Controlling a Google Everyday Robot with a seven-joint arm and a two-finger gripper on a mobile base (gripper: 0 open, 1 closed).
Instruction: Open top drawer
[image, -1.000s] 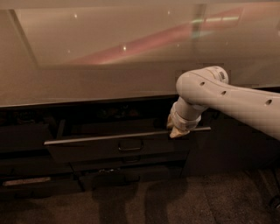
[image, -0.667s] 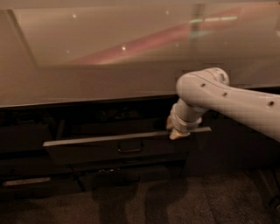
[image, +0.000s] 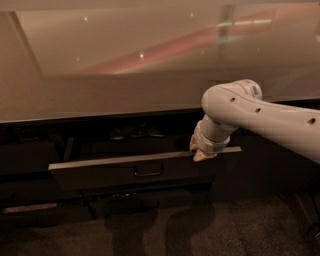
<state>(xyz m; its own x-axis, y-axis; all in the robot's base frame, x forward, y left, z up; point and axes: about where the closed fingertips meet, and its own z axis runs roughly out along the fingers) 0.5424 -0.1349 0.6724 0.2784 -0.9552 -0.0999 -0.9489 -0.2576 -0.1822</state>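
Reaching down from the right, my one white, rounded arm (image: 260, 112) ends in my single tan-tipped gripper (image: 202, 154), which sits on the top edge of the top drawer (image: 100, 177), a wide dark brown-black drawer front with a pale metal rim. The gripper meets that rim near its right end, to the right of the drawer's one small dark loop handle (image: 148, 171), which is at the centre of the front. Whether the gripper is clenched on the rim or released, I cannot tell.

The top drawer stands partly open, its front forward of the dark cabinet face around it. Above the drawer runs one broad, glossy beige countertop (image: 125, 75), carrying a reddish streak of reflection. Just behind the drawer's rim, in the shadowed opening, a few dim shapes lie, too dark to name. Below and to the left of the drawer, one short pale strip (image: 30, 207) shows on a lower dark front. Beneath the drawer spreads the dark grey floor (image: 210, 230).
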